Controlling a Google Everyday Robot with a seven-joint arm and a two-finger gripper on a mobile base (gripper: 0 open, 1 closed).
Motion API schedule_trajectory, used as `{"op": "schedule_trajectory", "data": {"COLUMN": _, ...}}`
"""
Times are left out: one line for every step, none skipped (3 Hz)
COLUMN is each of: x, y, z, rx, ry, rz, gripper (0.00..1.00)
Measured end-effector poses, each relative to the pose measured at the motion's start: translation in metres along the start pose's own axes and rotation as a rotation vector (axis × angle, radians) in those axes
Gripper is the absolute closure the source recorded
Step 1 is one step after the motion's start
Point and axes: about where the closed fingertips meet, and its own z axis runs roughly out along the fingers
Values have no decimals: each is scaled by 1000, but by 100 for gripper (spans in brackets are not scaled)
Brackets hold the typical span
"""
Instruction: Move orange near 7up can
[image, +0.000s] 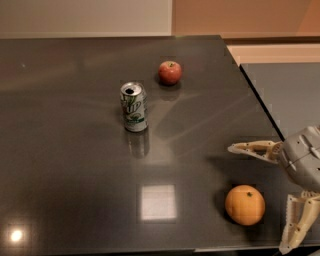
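The orange (244, 204) lies on the dark table (75, 150) near its front right corner. The 7up can (134, 106) stands upright in the middle of the table, well to the left and beyond the orange. My gripper (260, 195) comes in from the right edge, open, with one finger (255, 148) above and beyond the orange and the other finger (296, 227) to the orange's right. The orange sits roughly between the two fingers, untouched.
A small red apple (170, 72) lies beyond the can toward the table's far side. The table's right edge (260, 105) runs just behind my gripper, with a grey floor area past it.
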Motion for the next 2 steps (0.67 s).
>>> {"op": "schedule_trajectory", "data": {"x": -6, "y": 1, "z": 9, "rx": -10, "ry": -27, "rz": -25, "gripper": 17}}
{"op": "schedule_trajectory", "data": {"x": -1, "y": -7, "z": 14, "rx": 6, "ry": -17, "rz": -27, "gripper": 41}}
